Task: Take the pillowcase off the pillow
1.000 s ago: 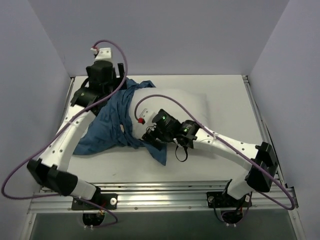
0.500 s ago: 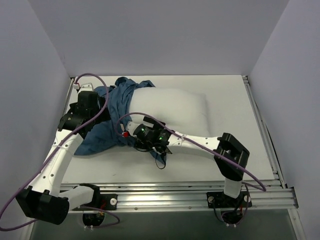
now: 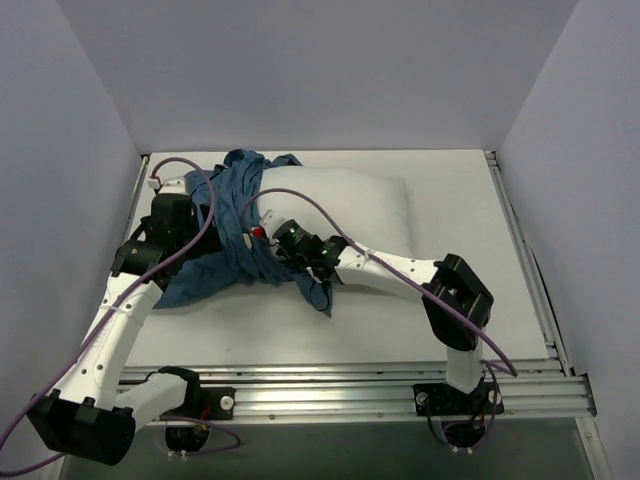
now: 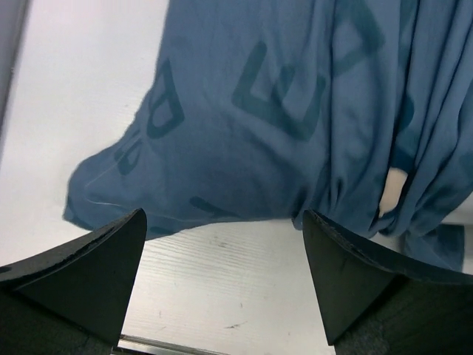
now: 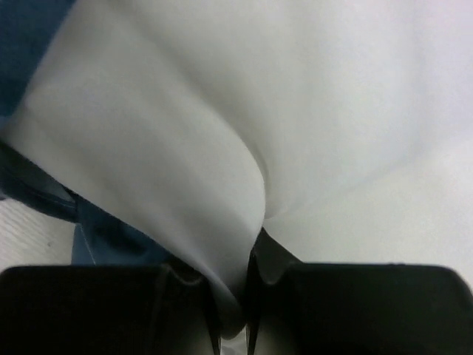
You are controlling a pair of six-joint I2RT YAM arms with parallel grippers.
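Long axis of pillow (image 3: 345, 205) left–right, pillowcase (image 3: 215, 265) bunched at left end; right gripper (image 5: 235, 296) pinching pillow, left gripper (image 4: 222, 259) agape; table (image 3: 455, 215) continues right

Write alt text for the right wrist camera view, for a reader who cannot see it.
Close up, the right gripper pinches a raised fold of the plump white pillow between its two black fingers. The soft dark-blue fabric pillowcase shows along the left edge, beside the pillow.
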